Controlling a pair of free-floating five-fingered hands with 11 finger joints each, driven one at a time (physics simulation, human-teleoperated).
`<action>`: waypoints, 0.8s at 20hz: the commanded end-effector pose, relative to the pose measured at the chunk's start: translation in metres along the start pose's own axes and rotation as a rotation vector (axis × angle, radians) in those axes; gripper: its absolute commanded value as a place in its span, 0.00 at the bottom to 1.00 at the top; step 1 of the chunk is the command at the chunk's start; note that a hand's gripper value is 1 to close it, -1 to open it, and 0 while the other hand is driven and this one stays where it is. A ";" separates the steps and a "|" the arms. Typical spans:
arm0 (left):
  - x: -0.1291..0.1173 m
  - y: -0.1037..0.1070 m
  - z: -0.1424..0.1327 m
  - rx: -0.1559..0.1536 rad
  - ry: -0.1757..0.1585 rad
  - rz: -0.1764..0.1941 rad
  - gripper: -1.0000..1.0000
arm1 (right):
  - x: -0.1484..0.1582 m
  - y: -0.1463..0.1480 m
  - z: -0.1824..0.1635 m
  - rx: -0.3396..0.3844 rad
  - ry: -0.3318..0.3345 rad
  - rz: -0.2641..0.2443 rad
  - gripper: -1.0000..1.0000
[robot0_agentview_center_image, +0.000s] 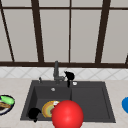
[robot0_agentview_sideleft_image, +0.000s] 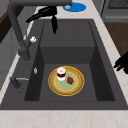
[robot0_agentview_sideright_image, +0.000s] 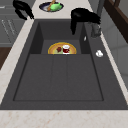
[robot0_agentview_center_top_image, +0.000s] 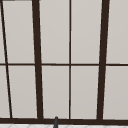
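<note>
The right robot hand (robot0_agentview_center_image: 69, 75) hovers just beside the faucet (robot0_agentview_center_image: 56, 71) at the back rim of the dark sink (robot0_agentview_center_image: 100, 100), fingers relaxed, one pointing down, holding nothing. The left robot hand (robot0_agentview_center_image: 33, 113) hangs at the sink's front left edge, fingers loosely curled around nothing. In the basin lies a yellow plate (robot0_agentview_sideleft_image: 76, 86) carrying a small jar (robot0_agentview_sideleft_image: 61, 73). A red ball (robot0_agentview_center_image: 67, 114) fills the foreground.

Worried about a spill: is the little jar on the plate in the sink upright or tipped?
Upright. In the left side view the jar stands on the yellow plate, white top facing up, beside a small red piece.
</note>
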 end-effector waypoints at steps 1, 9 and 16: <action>0.000 0.000 0.000 0.000 0.000 0.000 0.50 | 0.003 -0.004 -0.016 0.115 0.030 0.003 0.00; 0.000 0.000 0.000 0.000 0.000 0.000 0.50 | -0.008 -0.015 -0.073 0.170 0.004 -0.020 0.00; 0.000 0.000 0.000 0.000 0.000 0.000 0.50 | -0.025 0.014 -0.131 0.230 0.020 -0.018 0.00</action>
